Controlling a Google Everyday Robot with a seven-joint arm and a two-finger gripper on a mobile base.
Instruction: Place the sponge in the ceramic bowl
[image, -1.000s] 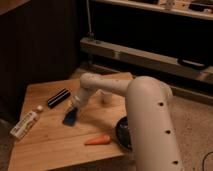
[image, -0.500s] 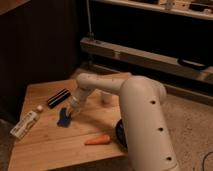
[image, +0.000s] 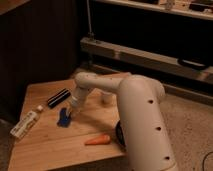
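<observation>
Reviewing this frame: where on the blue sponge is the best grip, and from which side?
Grip the sponge across its narrow width, near the middle, coming down from above. It looks low and flat on the table, with bare wood along both long edges, so those seem reachable. The gripper is at its upper-right end; the black bar lies apart.

You get only a thin dark sliver of the ceramic bowl (image: 119, 134), at about four o'clock on the wooden table (image: 45, 150); the white arm (image: 142, 115) covers the rest. The same arm partly hides the white cup (image: 105, 98) at one o'clock. The gripper (image: 69, 111) sits near the table's middle, at one o'clock of the sponge (image: 63, 119); its tip blurs into the sponge's upper edge, so you cannot tell whether they touch. The bottle (image: 27, 124) at nine o'clock has a label too small to read. The arm's lower end is cut off by the bottom edge.
</observation>
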